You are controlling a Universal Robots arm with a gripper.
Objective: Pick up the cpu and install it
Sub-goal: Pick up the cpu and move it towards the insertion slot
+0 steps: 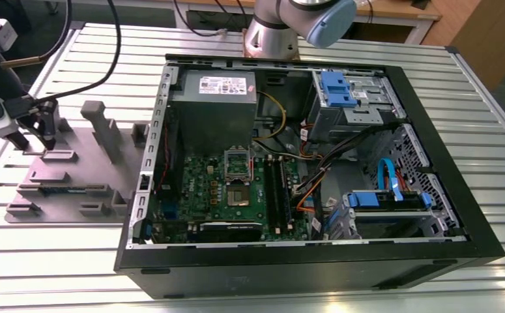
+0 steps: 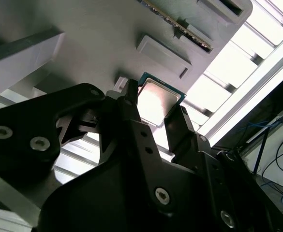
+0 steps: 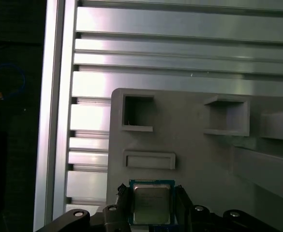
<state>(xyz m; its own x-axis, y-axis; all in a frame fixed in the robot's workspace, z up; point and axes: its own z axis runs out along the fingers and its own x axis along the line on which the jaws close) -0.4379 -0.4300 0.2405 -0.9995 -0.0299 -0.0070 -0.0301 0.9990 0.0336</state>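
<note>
Fingers (image 2: 134,116) of the gripper (image 1: 48,145) are pinching the cpu (image 3: 151,205) by two edges, over the grey holder plate (image 1: 78,171), exterior view's left.

In the exterior view, a big black computer case (image 1: 304,264) lies open in the middle, on a silver table (image 1: 52,261) with long grooves. Inside it, a green board (image 1: 204,192) sits at the lower left. A grey box (image 1: 213,98) is above it. At the left is a grey tray (image 1: 87,171) holding 1 thin green stick (image 1: 65,190).
</note>
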